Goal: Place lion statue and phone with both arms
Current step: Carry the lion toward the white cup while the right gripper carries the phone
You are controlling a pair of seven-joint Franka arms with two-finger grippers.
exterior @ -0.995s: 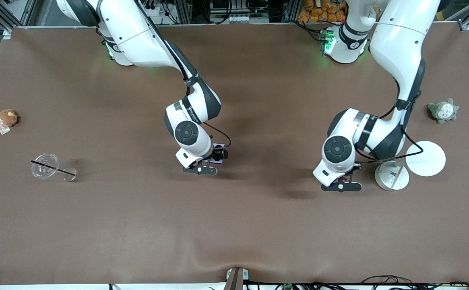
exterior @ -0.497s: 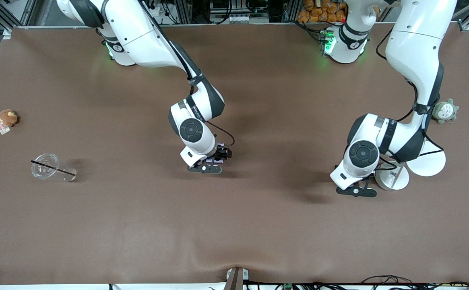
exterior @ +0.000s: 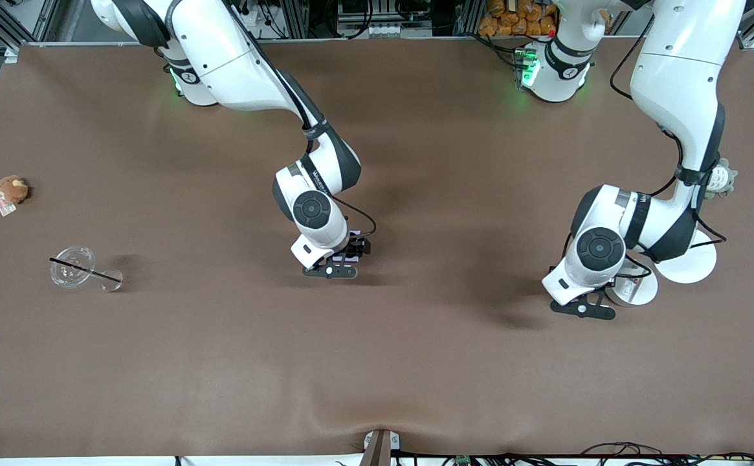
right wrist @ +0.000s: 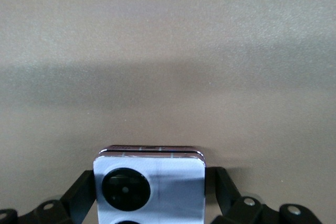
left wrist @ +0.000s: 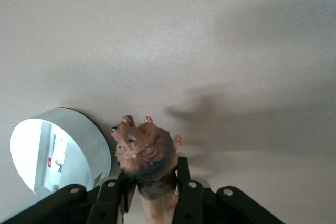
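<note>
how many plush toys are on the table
2: a brown plush at the right arm's end of the table, and a grey-green plush at the left arm's end, mostly hidden by the left arm.

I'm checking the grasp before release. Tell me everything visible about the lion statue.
The lion statue is a small reddish-brown figurine with a darker mane, small ears and a dark eye, seemingly hard plastic. It is clamped between the left gripper's fingers, head sticking out past them, held in the air beside a white round container.
</note>
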